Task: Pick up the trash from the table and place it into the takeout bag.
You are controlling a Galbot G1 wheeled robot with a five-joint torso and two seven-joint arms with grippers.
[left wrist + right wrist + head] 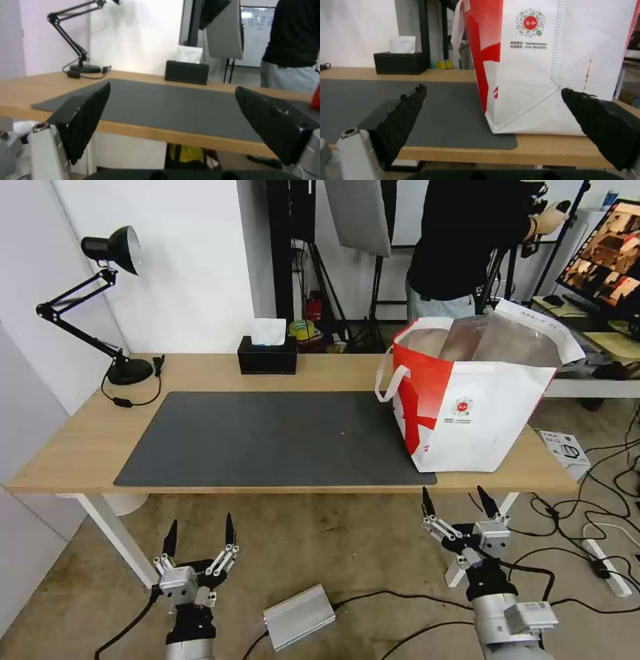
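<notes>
Below the table's (80, 447) front edge, both grippers hang over the floor with fingers spread wide and nothing between them: the left gripper (199, 535) near the front left leg, the right gripper (459, 505) just under the front right corner. On that right end stands the takeout bag (480, 407), upright and open at the top, its base overlapping the dark grey mat's (267, 437) right edge. What lies inside is hard to tell past the foil lining. A black tissue box (268, 355) sits at the back edge, a desk lamp (100, 300) at the back left corner
</notes>
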